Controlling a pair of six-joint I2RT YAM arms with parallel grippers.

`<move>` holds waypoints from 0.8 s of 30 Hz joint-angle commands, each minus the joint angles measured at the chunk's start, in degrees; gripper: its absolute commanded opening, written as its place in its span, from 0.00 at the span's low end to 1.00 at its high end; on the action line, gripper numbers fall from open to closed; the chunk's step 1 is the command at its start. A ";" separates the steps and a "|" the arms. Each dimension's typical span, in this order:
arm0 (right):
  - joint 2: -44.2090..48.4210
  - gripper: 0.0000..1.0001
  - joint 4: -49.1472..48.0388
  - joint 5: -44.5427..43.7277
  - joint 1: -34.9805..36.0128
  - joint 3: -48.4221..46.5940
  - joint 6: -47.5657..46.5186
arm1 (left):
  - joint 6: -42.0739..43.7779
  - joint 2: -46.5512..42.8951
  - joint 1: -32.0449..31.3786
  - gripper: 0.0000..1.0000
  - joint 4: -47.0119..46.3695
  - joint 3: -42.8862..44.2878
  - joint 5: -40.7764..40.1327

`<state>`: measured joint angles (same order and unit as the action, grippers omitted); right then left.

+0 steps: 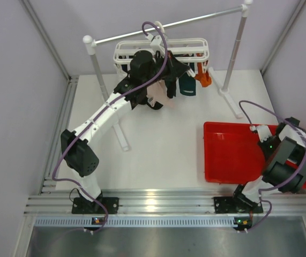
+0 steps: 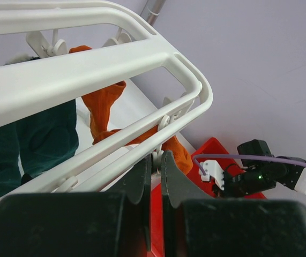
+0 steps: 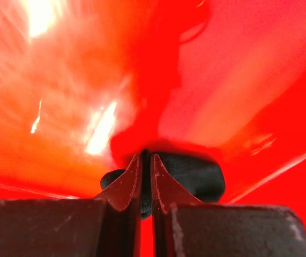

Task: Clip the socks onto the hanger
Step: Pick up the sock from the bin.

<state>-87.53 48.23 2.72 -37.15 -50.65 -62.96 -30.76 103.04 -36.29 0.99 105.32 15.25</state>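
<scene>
Two pincers to log, left first. Left gripper (image 2: 155, 159) is raised to the hanger (image 2: 88, 64), which hangs from the grey rail (image 1: 195, 20). Its fingers are drawn almost together on the tails of a small white clip (image 2: 164, 122) on the near rail of the frame. Already hanging, left to right in the overhead view: pink sock (image 1: 155, 97), black sock (image 1: 170, 85), teal sock (image 1: 187, 85), orange sock (image 1: 203, 77). Further right, the right gripper (image 3: 146, 160) is down in the red tray (image 1: 222, 134), fingers closed on a dark sock (image 3: 195, 174) that bulges to either side of the tips. Judgement: the step is fetching this last sock to a free clip. To do it well, lift slowly and confirm the fabric comes up with the fingers. Carry the sock with an edge uppermost. The left should squeeze the clip's tails squarely and steady the frame, since a hung frame will likely swing when pushed. Feed the edge deep into the open clip, and let the clip bite before the right lets go.
</scene>
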 commanded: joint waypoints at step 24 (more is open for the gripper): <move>9.15 0.72 24.10 33.67 18.00 -17.80 -12.54 | -0.09 -0.56 0.35 0.00 -2.40 -0.73 0.66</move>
<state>-76.27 67.59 30.02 -16.29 -62.92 -73.47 -30.55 103.04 -36.25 0.84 105.08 15.44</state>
